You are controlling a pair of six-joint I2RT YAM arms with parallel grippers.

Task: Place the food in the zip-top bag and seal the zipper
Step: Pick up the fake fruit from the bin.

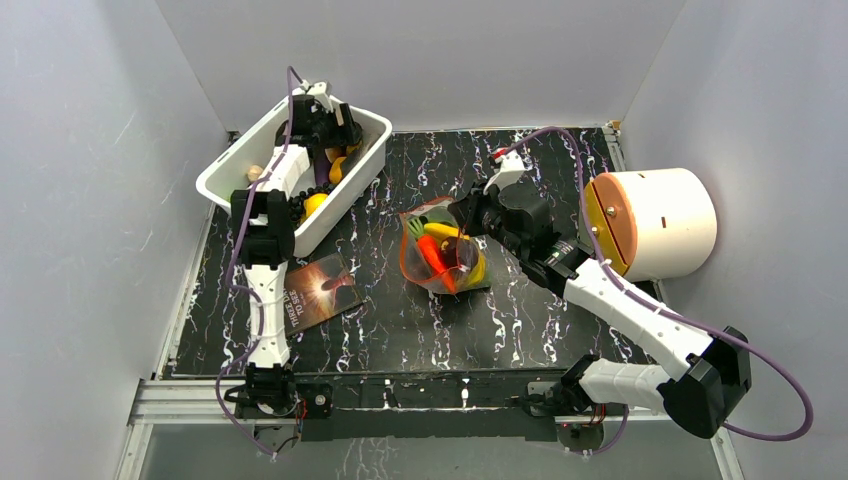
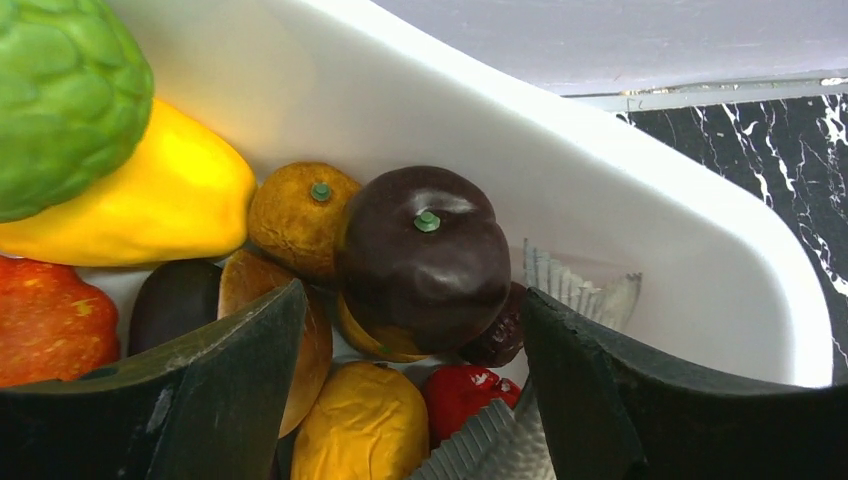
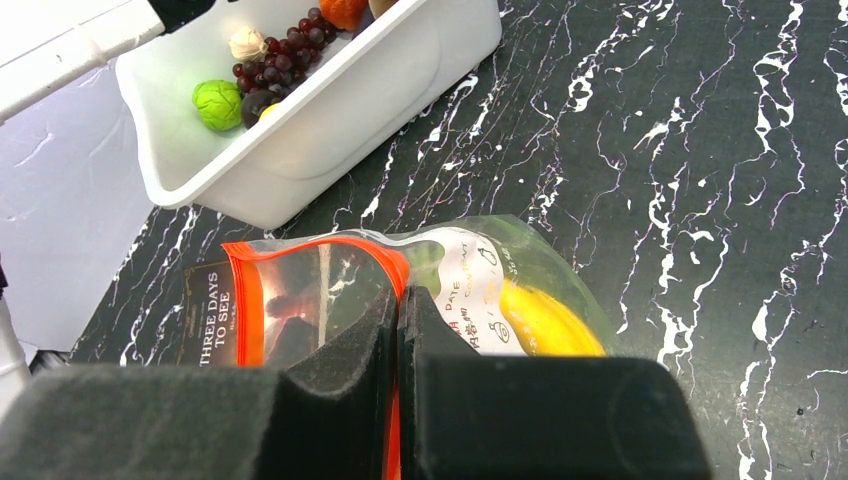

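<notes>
The zip-top bag [image 1: 440,262] stands open mid-table with an orange carrot [image 1: 433,255], a yellow banana [image 1: 441,231] and green leaves inside. My right gripper [image 3: 400,300] is shut on the red-orange zipper [image 3: 310,245] at the bag's [image 3: 470,265] mouth, holding that edge up. My left gripper [image 2: 410,390] is open, low inside the white tub [image 2: 600,200] over loose food. A dark brown round fruit [image 2: 425,260] lies just beyond its fingertips. A yellow piece [image 2: 365,425], a red piece [image 2: 460,395] and a silver fish [image 2: 500,445] lie between the fingers.
The tub [image 1: 372,135] sits at the back left, with an orange fruit [image 2: 300,215], a yellow piece [image 2: 150,200] and a green piece [image 2: 60,90]. A dark booklet [image 1: 320,292] lies left of the bag. A cream cylinder [image 1: 655,222] stands at the right.
</notes>
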